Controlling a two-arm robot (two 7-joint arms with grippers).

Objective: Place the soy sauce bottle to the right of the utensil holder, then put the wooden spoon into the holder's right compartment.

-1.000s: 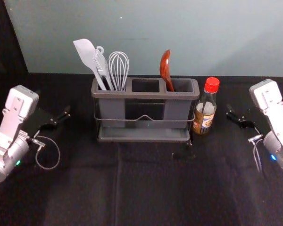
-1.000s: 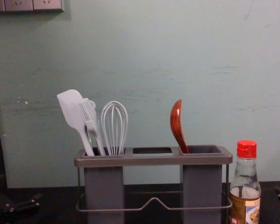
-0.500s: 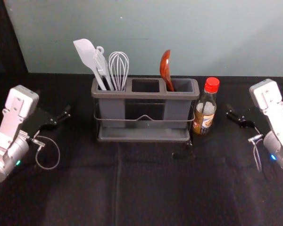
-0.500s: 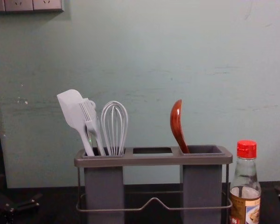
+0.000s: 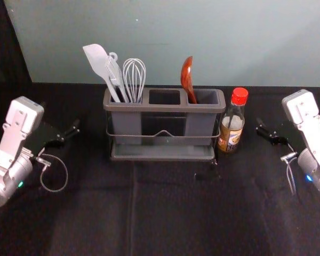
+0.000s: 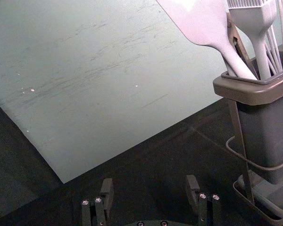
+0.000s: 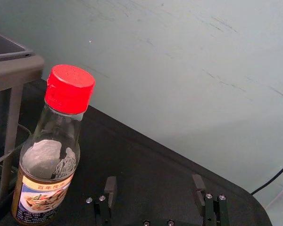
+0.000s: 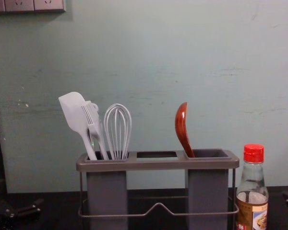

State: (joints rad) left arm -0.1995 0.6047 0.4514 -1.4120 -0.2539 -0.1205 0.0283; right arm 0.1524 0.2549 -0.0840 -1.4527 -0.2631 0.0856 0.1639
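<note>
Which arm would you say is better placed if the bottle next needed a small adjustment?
Right, I think: the open right gripper is nearer the soy sauce bottle, while the utensil holder stands between that bottle and the left gripper.

In the upper left of the head view, a white spatula [image 5: 97, 60] leaned with its blade up and to the left, a pale brush [image 5: 114, 73] stood just beside it, and a whisk [image 5: 134, 73] stood upright next to the brush. A scuffed grey-green wall [image 5: 176, 32] ran across the top. A black cloth [image 5: 165, 213] spread below, creased at lower centre. Sockets [image 8: 33, 5] sat in the chest view's upper left corner. The right wrist view caught a black cable [image 7: 274, 176] against the wall.
</note>
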